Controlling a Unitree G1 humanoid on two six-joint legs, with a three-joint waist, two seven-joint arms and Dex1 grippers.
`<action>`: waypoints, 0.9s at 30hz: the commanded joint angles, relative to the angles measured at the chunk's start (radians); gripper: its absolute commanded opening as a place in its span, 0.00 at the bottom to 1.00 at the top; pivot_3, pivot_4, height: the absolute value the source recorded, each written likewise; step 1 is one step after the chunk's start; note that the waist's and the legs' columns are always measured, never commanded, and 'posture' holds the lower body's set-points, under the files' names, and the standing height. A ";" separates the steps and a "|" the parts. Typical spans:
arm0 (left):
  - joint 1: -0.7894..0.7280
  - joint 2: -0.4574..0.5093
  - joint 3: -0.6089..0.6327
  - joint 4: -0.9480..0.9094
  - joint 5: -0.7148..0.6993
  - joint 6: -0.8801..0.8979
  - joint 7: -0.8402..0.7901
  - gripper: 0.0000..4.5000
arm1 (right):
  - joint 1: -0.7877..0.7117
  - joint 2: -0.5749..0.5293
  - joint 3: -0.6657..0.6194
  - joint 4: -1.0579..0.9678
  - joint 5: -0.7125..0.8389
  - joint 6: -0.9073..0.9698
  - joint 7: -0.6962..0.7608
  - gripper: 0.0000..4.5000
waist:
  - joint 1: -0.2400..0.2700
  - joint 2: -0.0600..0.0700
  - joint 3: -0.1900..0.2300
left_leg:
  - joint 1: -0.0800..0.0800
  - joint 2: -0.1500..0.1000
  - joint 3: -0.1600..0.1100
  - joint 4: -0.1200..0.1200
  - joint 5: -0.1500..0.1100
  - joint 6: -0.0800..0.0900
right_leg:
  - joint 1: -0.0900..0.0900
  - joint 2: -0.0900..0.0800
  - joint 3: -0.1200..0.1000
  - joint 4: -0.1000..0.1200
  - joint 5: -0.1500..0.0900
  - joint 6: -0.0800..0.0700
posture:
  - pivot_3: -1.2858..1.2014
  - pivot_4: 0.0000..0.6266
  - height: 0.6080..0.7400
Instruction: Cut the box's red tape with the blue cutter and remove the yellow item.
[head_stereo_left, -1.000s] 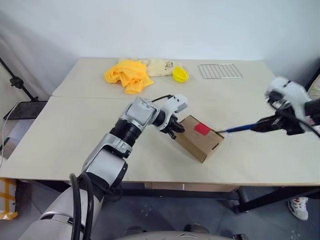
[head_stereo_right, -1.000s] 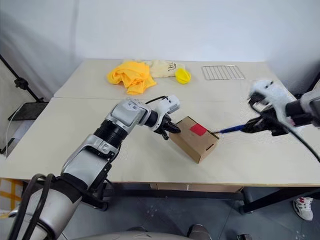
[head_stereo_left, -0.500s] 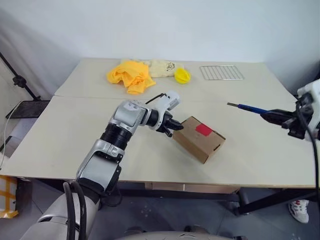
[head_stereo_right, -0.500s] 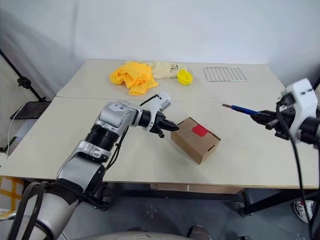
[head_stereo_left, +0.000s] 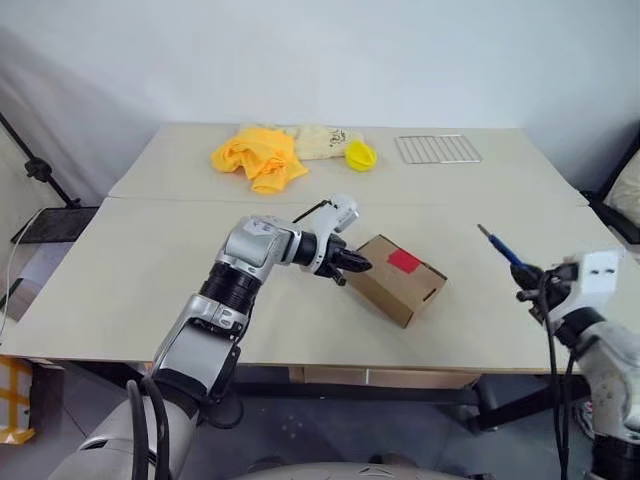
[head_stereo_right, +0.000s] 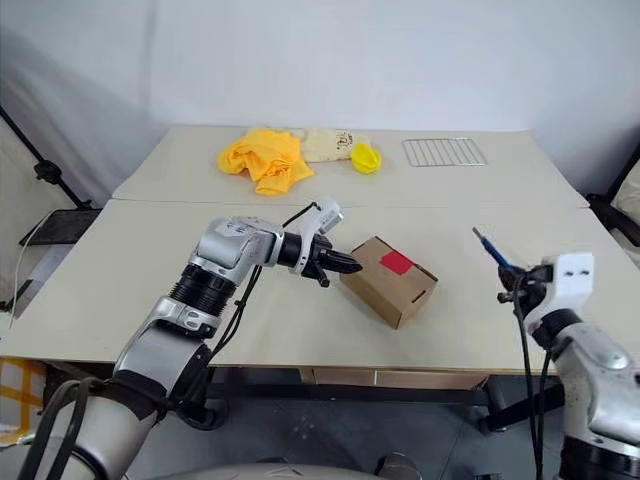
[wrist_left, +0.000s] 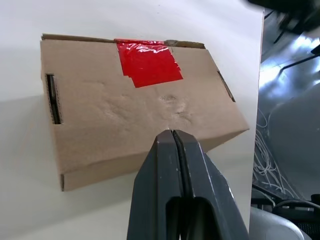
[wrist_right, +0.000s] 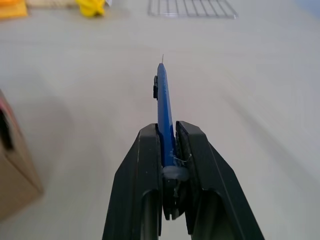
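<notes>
The bench (head_stereo_left: 130, 260) carries everything as it did a second ago; what has changed is my right arm. A second back my right gripper (head_stereo_left: 527, 283) had the blue cutter (head_stereo_left: 497, 246) reaching in with its tip at the box (head_stereo_left: 398, 281), right by the red tape (head_stereo_left: 404, 260); since then it has swung away and dropped to the bench's 4 o'clock edge, well apart from the box, jaws clamped on the cutter's handle and the blade pointing up and away. The box lies near the bench's middle, flaps down, tape in place at its far edge. My left gripper (head_stereo_left: 350, 262) has kept its spot at the box's 9 o'clock end, jaws pressed together, tips just at the cardboard. I judge the cutting stroke over, so opening the flaps and finding the yellow item should be next.
</notes>
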 joint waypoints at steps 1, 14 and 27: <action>-0.001 -0.013 0.013 0.001 -0.014 -0.018 0.013 0.00 | 0.015 0.031 0.002 0.044 -0.027 -0.092 -0.057 0.04 | -0.003 0.003 0.004 | -0.002 0.000 0.000 0.000 0.000 -0.001 | -0.002 0.000 0.001 0.001 0.000 0.000 | 0.52 0.24 1.00; 0.009 -0.030 0.015 0.026 -0.019 -0.040 0.043 0.00 | 0.080 0.106 0.061 0.118 -0.005 -0.155 -0.105 0.53 | -0.007 0.004 0.006 | -0.001 0.000 -0.001 0.000 0.000 0.000 | 0.000 0.000 0.001 -0.001 0.000 0.000 | 0.52 0.24 1.00; 0.008 -0.026 0.012 0.027 -0.021 -0.044 0.040 0.00 | 0.212 -0.033 -0.079 -0.159 0.129 -0.055 -0.063 0.99 | -0.005 0.005 0.013 | -0.002 0.000 -0.001 0.000 -0.001 0.000 | -0.001 0.000 0.001 -0.002 0.000 0.000 | 0.52 0.24 1.00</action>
